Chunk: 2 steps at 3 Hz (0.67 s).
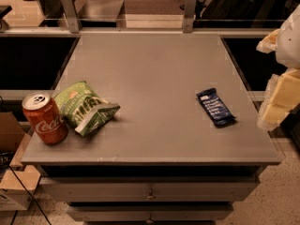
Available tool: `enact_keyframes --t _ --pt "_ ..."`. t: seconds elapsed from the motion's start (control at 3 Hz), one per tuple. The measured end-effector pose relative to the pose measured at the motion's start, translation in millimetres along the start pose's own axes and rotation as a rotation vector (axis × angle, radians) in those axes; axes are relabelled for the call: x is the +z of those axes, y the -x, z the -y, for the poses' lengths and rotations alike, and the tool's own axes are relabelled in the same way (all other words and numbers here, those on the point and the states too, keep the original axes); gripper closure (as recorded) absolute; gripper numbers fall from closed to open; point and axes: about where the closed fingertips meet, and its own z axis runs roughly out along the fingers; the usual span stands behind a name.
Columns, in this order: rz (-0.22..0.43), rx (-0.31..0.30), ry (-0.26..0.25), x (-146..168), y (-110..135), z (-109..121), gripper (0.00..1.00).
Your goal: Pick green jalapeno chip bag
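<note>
Light-green crumpled foil chip bag with white lettering (86, 108) lies on its side at the table end farthest from the pincer, white-edged end turned toward it. Red soda can (45, 118) stands upright just beside the bag, on the side away from the pincer. Dark blue flat snack wrapper (215, 107) lies between, much nearer the pincer. Grey tabletop (154, 69) under all three. Cream-coloured pincer (280, 100) hangs off the table's edge, well apart from the bag; it is wide open. Step judged: approach not yet begun. Next move calls for crossing past the wrapper and descending on the bag clear of the can.
</note>
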Motion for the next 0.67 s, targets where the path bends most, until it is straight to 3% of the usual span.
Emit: enact_keyframes --t 0.67 --pt "0.03 -0.019 -0.006 -2.7 7.6 -1.2 0.0"
